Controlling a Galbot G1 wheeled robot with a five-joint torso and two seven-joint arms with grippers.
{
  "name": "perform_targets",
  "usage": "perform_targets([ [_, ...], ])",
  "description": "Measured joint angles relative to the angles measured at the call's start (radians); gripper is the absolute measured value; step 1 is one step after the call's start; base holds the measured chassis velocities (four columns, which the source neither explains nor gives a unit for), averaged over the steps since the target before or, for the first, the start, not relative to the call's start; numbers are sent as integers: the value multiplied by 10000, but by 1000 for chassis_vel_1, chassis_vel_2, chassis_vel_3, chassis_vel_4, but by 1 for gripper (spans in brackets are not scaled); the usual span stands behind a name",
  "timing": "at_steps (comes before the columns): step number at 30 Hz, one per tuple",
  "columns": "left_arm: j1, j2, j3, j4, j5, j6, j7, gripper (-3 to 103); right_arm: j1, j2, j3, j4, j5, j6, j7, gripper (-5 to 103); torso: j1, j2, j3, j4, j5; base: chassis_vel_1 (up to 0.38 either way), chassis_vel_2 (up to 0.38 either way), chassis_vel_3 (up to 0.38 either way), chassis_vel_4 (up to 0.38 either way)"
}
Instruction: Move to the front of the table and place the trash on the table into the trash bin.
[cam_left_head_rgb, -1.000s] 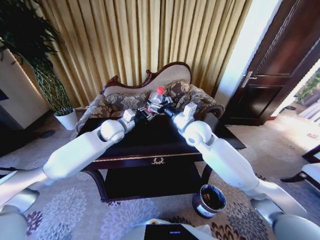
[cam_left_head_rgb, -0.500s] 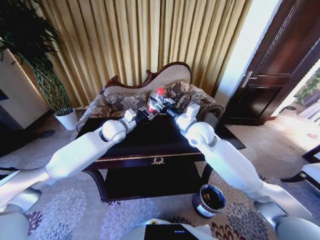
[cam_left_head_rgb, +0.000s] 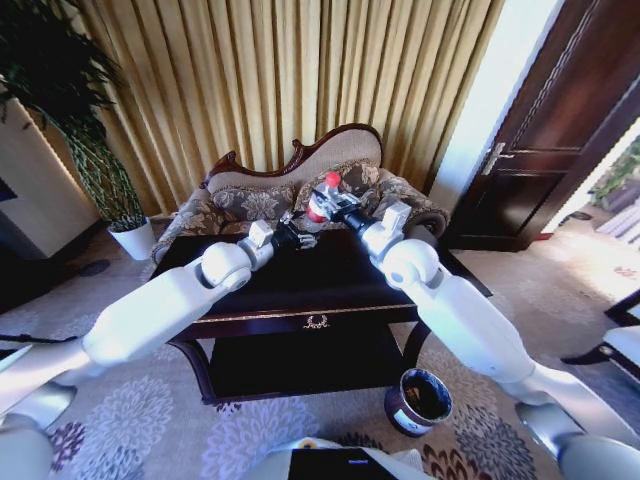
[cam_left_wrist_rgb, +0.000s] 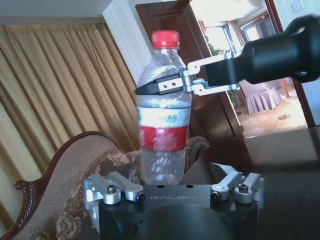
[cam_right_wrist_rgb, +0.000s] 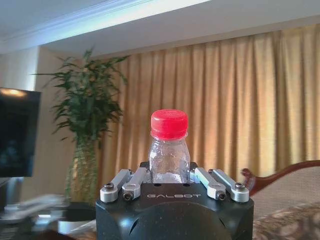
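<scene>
Left gripper (cam_left_head_rgb: 297, 238): over the table (cam_left_head_rgb: 300, 285), jaws spread, holding nothing.
Bottle (cam_left_head_rgb: 322, 197): upright, above the table's far edge, clamped below its red cap.
Right gripper (cam_left_head_rgb: 322, 204): jaws closed on the bottle.
Bin (cam_left_head_rgb: 418, 399): floor, by the table's right front leg.

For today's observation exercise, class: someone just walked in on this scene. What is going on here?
The robot stands at the front of the dark table, both arms stretched out over it. Its right gripper is shut on a clear plastic bottle with a red cap, gripping it on the upper body and holding it upright above the tabletop. The left gripper sits just beside it, fingers open and holding nothing. The trash bin waits on the carpet by the table's right front leg, and the bottle is not yet in it.
</scene>
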Motion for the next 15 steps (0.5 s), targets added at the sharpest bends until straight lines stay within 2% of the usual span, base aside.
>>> perform_targets([
  [1,115,101,-119,-106,-28,24,4,94,-34,-48,111,-57,46,0,4,29,0,1,0,0,0,0,0,0,0],
  [3,295,272,-305,-247,-57,46,9,98,-96,-111,292,-146,99,0,18,29,0,1,-1,0,-1,0,0,0,0],
  [7,948,751,-1046,-640,-213,116,2,100,-348,-233,827,-362,150,-4,44,29,0,1,0,0,0,0,0,0,0],
  [10,1867,1432,-2114,-1048,-429,139,-43,100,-727,-409,1367,-460,151,-64,50,29,1,0,0,-3,-2,0,0,0,0],
  [12,3116,2109,-3525,-1425,-523,123,-40,100,-1224,-568,1851,-472,154,-154,110,29,0,1,-1,1,-2,0,0,0,0],
  [13,3116,2109,-3525,-1425,-523,123,-40,100,-1224,-568,1851,-472,154,-154,110,29,0,1,-1,1,-2,0,0,0,0],
  [15,4715,2598,-4955,-1754,-534,-32,-70,100,-1846,-723,2290,-433,154,-186,176,29,-1,1,-1,7,-1,0,0,0,0],
])
